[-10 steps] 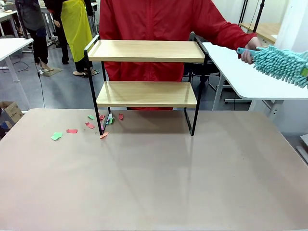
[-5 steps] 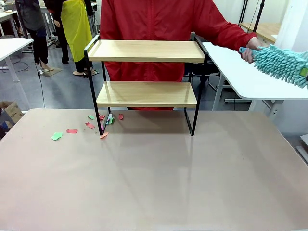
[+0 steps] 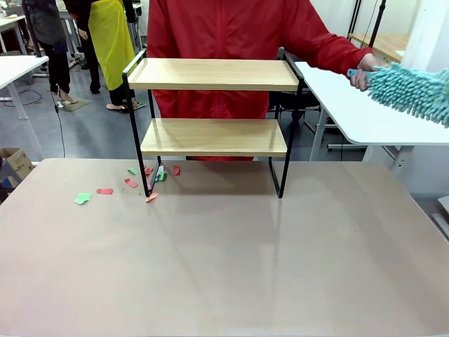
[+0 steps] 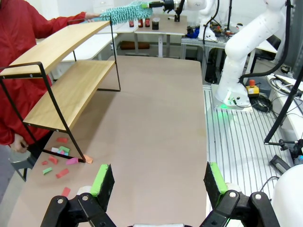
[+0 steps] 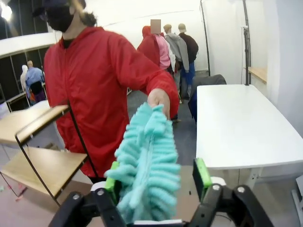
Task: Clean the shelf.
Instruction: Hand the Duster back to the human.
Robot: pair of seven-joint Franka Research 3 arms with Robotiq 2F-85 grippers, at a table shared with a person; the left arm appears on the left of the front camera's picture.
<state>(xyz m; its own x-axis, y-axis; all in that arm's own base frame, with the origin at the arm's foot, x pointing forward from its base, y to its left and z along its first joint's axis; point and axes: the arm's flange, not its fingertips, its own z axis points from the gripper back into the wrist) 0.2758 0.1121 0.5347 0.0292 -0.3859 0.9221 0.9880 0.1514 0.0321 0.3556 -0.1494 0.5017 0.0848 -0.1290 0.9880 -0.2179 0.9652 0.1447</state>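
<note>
Standing near the far edge of the broad beige table [image 3: 231, 267], the two-tier shelf of light wooden boards on a thin black metal frame [image 3: 214, 116] served as the anchor for everything else. Behind the shelf stood a person in a red jacket [image 3: 238, 35], whose hand [image 3: 366, 70] reached out to the shelf's right and gripped the handle end of a fluffy teal microfibre duster [image 3: 414, 90]. That duster hung well to the right of the shelf, above a neighbouring white table [image 3: 351, 112].

In the right wrist view the right gripper [image 5: 156, 182] had its green-padded fingers on either side of the duster's head, but whether they pressed on it or merely flanked it could not be told. The left gripper [image 4: 158, 178] hung off to the left of the shelf with its fingers spread wide and nothing between them.

Small red and green paper scraps [image 3: 130, 184] lay on the table by the shelf's front left leg; both boards looked bare.

Judged by its build, the shelf was probably light and stiff, and liable to slide or tip if pushed hard. The soft duster would yield readily, so the firmer handle looked the better place to grasp it.
</note>
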